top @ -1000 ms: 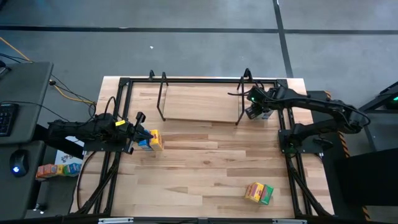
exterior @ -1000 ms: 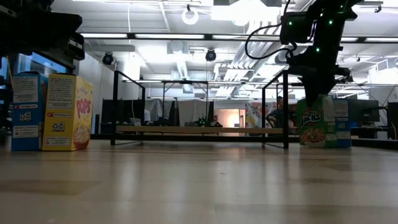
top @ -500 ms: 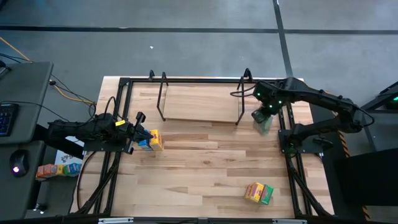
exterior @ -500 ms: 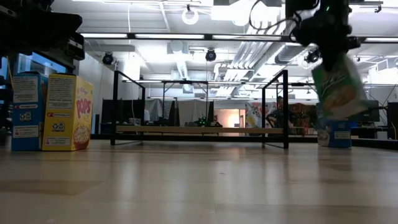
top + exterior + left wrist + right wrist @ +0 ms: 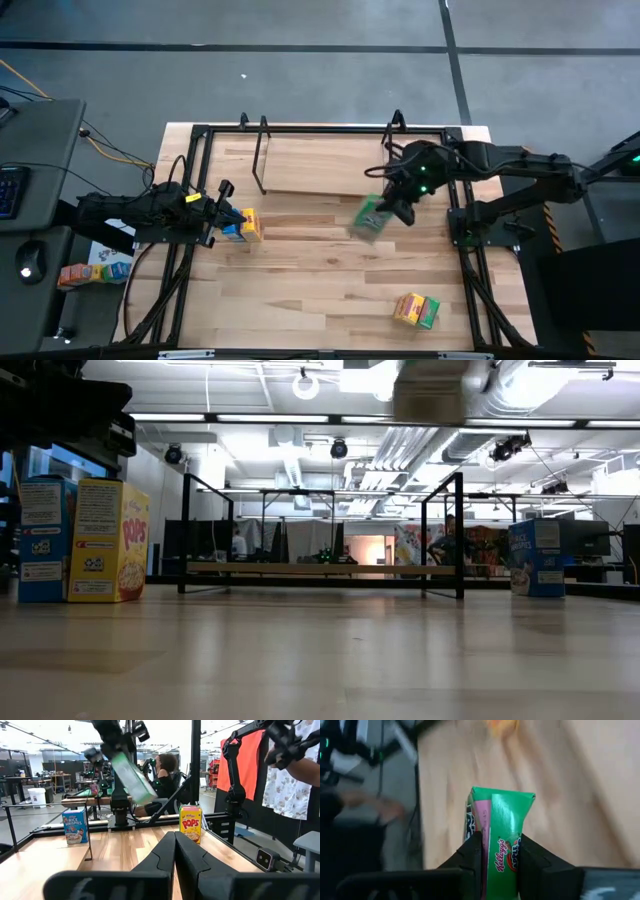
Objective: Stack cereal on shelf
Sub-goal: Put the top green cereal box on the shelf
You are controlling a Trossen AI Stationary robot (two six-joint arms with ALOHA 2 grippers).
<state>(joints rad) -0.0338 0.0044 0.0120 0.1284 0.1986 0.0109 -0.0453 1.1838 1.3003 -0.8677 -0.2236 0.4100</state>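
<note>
From above, the right gripper [image 5: 398,211] hung over the wooden table [image 5: 320,290] just in front of the shelf [image 5: 322,160], its fingers clamped on a green cereal box [image 5: 369,221] that tilted out toward the table's middle, clear of the boards. The left gripper [image 5: 228,216] rested at the table's left edge with its fingers pressed together, above a blue box [image 5: 231,231] and a yellow box [image 5: 250,225] that stood side by side. A yellow and green pair of boxes [image 5: 416,310] lay near the front right corner. At table height, the yellow box [image 5: 107,541] read "POPS" down its side and stood against the blue box [image 5: 40,540] on the left; the shelf [image 5: 322,569] showed as a light board between black rod uprights with nothing on it, and a blue box [image 5: 535,558] lettered "RICE KRISPIES" stood to the right of it. A blurred pale shape at the top edge was all that showed of the carried box. The left wrist view showed that arm's fingers [image 5: 162,857] closed against each other, holding nothing, with a "RICE KRISPIES" box [image 5: 75,826] and a "POPS" box [image 5: 190,822] standing beyond, and the green box [image 5: 131,776] held slanted in the air. In the right wrist view, the fingers [image 5: 472,852] pinched the green box [image 5: 500,840] by its broad faces; "Kellogg's" ran up its edge in red, and a pink strip lay alongside.
</note>
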